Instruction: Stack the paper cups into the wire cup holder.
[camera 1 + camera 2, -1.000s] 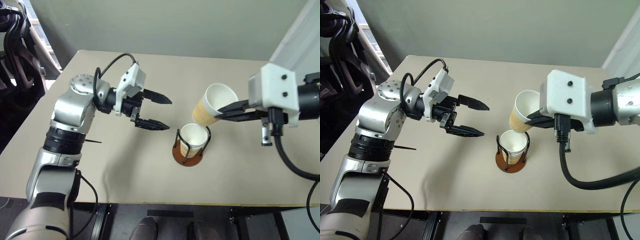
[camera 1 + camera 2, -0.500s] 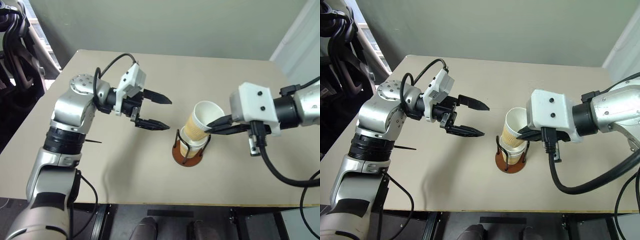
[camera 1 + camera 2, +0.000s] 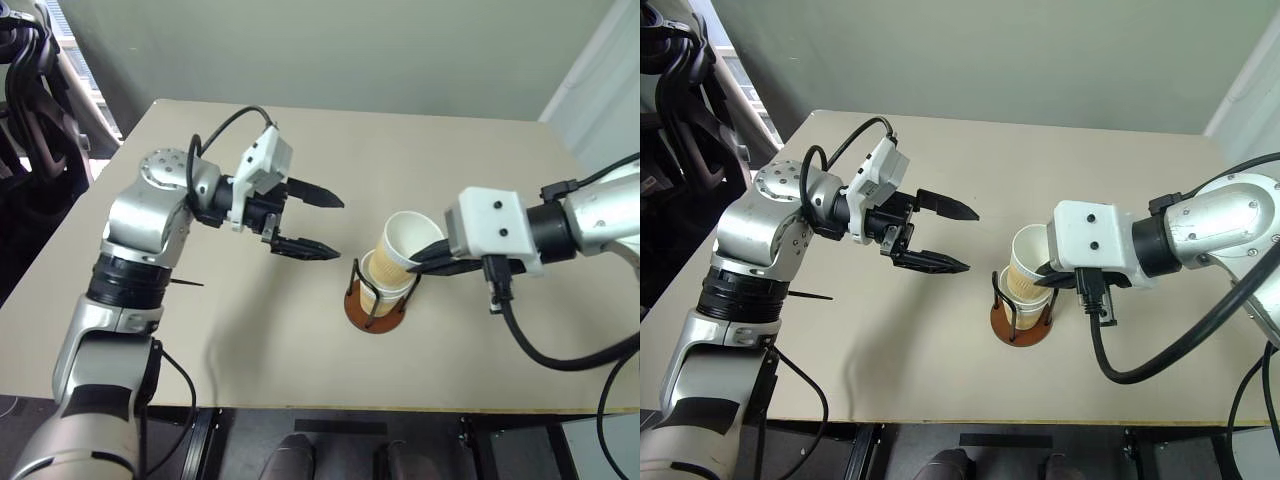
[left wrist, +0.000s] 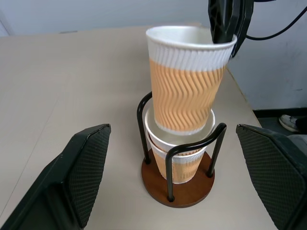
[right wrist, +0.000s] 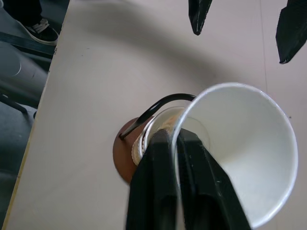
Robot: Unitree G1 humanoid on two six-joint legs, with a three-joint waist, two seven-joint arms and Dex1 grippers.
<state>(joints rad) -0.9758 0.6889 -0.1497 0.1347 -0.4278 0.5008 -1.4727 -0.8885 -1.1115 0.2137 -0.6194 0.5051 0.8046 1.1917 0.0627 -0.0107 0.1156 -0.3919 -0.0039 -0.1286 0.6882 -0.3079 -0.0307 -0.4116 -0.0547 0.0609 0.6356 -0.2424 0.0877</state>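
On the left, the left gripper [image 3: 308, 222] hangs above the beige table [image 3: 250, 340] with its two black fingers wide apart and nothing between them; it points to the right, toward the holder. Under it and toward the near edge, the table surface is bare, and the far part of the table is bare as well up to the grey wall [image 3: 330, 50]. To the right of this gripper, near the middle of the table and a little toward the near edge, stands the wire cup holder [image 4: 178, 188] with its round reddish-brown base and black wire loops. Two nested paper cups sit inside it. A third paper cup [image 4: 184, 79] sits with its bottom in these, tilted, and most of its body is above the wire loops. On the right, the right gripper [image 5: 175, 158] has its fingers pressed on the rim wall of this upper cup, one finger inside and one outside.
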